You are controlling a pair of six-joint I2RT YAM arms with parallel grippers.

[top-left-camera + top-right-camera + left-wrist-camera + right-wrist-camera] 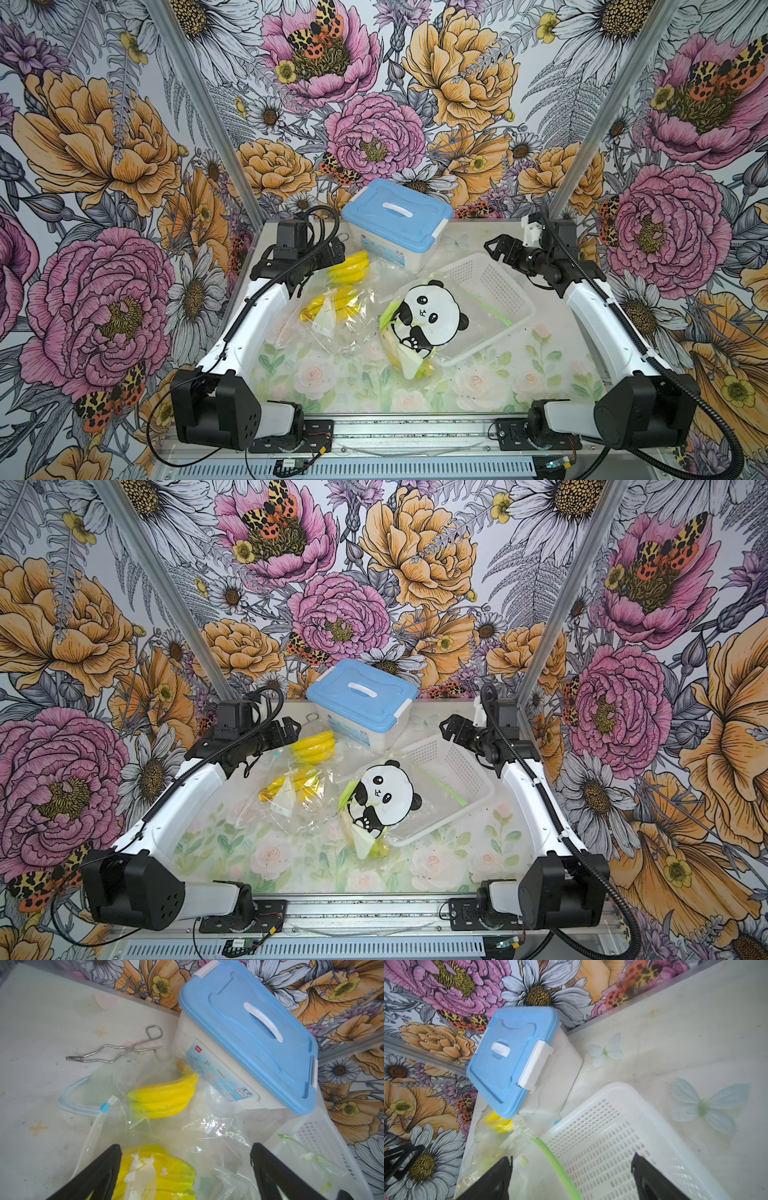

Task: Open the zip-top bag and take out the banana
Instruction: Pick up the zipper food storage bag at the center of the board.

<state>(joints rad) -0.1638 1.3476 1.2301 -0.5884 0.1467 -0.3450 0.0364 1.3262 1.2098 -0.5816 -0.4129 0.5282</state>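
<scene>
- Landmark: blue-lidded box [395, 214], at the back of the surface [357, 388].
- The panda bag [430, 316] lies in front of the box, toward the right arm's side. Its green zip strip [492, 309] rests over the white basket [525, 305], which sits just beside the box.
- The panda bag's long axis runs slantwise away from the box. The zip end is nearer the box; a pale banana [390, 343] shows at the far end.
- The right gripper [571, 1157] hovers beside the box above the basket, jaws wide, nothing held. In the right wrist view the zip strip passes beneath the gap between the jaws.
- The left gripper [186, 1147] hovers at the box's other side, jaws wide and empty, over clear bags [332, 332] with yellow banana bunches [164, 1095]. One bag carries a blue slider [105, 1106].
- Judgement: several bags hold bananas, and which one is meant cannot be told.
- The right arm is nearer the green zip; the left arm is nearer the clear bags.
- The next move probably depends on the right gripper descending squarely across the zip's line. The thin film may slip.
</scene>
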